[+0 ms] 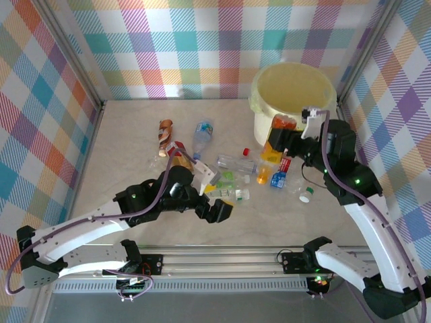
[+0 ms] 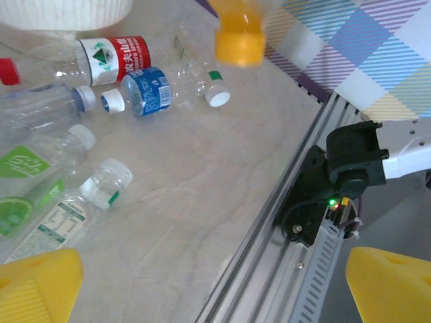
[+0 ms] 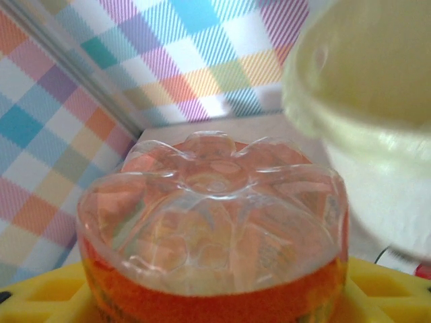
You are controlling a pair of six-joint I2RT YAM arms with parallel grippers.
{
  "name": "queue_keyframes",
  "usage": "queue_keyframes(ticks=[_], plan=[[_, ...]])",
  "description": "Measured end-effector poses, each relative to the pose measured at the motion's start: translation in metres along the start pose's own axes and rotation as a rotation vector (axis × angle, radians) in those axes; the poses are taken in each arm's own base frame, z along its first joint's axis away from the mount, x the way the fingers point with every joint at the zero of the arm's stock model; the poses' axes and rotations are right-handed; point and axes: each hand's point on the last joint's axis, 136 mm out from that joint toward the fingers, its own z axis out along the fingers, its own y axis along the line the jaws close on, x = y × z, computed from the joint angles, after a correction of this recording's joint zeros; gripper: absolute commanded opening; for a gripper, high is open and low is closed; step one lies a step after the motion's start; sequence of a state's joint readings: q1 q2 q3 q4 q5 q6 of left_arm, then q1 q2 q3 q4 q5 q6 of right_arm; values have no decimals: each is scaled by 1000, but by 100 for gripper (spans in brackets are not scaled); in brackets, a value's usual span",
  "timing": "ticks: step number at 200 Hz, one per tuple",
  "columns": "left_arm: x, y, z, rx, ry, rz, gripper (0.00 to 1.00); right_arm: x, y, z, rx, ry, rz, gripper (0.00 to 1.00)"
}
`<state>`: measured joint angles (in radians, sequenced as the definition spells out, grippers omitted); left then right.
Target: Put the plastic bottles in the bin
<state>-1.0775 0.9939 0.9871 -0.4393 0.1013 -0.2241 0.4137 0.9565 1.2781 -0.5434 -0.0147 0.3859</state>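
Top view: bright, even, diffuse light, sharp throughout. Pale glare on checked wall (image 1: 182, 89) left of bin (image 1: 294, 87). Shadows on table (image 1: 135, 134) in front of bin soft and faint.
Left wrist view: table well lit, bottles lying before bin crisp. Orange bottle (image 2: 240, 33) right of bin blurred.
Right wrist view: bin washed out and soft. Wall left of bin out of focus. Orange bottle base close to lens, glinting highlights.

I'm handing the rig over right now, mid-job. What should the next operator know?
Left gripper: open, empty, well above the table by the bottle cluster.
Right gripper: shut on an orange-labelled bottle, beside the bin, not yet over its rim.
Done: I can make out no bottle inside the bin.
Left: drop this one, then clear the cluster and the brown-labelled bottle.
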Motion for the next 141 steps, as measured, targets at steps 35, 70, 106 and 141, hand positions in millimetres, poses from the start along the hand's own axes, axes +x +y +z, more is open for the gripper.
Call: queue_keyframes(ticks=[35, 70, 106, 141], plan=[[-4, 6, -22, -34, -60, 40, 100, -40, -9, 15, 101, -84, -114, 63], [-1, 19, -28, -96, -89, 41, 100, -82, -17, 28, 185, -183, -202, 63], [2, 27, -24, -132, -96, 35, 100, -124, -29, 43, 262, -266, -253, 63], [-3, 28, -23, -143, -120, 26, 100, -158, -41, 59, 308, -329, -270, 62]])
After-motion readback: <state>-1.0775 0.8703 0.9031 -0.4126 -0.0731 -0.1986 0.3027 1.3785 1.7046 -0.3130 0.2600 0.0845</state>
